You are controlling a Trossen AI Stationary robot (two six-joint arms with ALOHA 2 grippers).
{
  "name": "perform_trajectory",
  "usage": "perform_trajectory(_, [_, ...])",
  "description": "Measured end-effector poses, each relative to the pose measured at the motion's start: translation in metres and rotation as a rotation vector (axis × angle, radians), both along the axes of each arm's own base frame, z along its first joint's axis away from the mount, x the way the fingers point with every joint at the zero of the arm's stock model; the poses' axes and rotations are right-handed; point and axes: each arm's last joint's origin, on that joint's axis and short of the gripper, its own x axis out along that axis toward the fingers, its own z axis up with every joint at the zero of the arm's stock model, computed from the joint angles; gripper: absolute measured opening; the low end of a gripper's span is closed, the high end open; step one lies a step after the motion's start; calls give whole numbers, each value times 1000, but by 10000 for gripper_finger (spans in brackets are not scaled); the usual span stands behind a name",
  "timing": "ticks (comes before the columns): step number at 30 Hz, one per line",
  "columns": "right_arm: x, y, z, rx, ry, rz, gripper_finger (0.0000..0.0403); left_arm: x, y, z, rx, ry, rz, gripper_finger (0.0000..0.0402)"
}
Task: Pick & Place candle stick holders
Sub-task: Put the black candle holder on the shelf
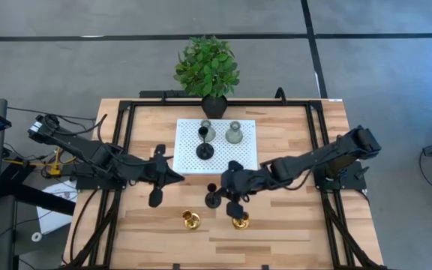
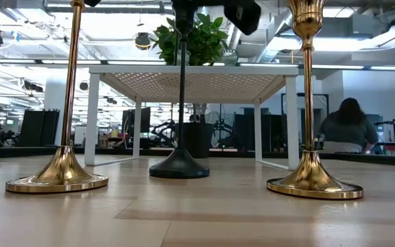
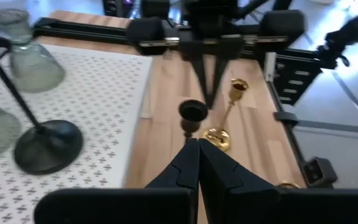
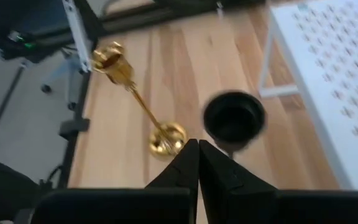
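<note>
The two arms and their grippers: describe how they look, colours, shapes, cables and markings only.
Both arms are black or dark grey throughout, built of chunky jointed segments, with no readable markings. The left arm has black cables looping along it near its base. The right arm looks much the same. The left gripper and right gripper each end in two flat, matte black fingers tapering to a point.

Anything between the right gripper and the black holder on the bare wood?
Nothing visible. The black holder stands just ahead of the right gripper, whose fingers are shut; a gold holder stands off to the side.
</note>
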Motion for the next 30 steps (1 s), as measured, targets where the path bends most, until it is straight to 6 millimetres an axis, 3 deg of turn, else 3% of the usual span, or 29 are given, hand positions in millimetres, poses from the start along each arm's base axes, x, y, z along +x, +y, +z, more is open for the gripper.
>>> perform_trajectory(8, [-3, -4, -12, 0, 133, -43, 0, 0, 0, 0, -2, 1, -8, 3])
perform_trajectory(19, [17, 0, -51, -48, 193, -45, 0, 0, 0, 0, 24, 0, -14, 3])
perform_trajectory(30, [19, -2, -42, -31, 136, -43, 0, 0, 0, 0, 23, 0, -14, 3])
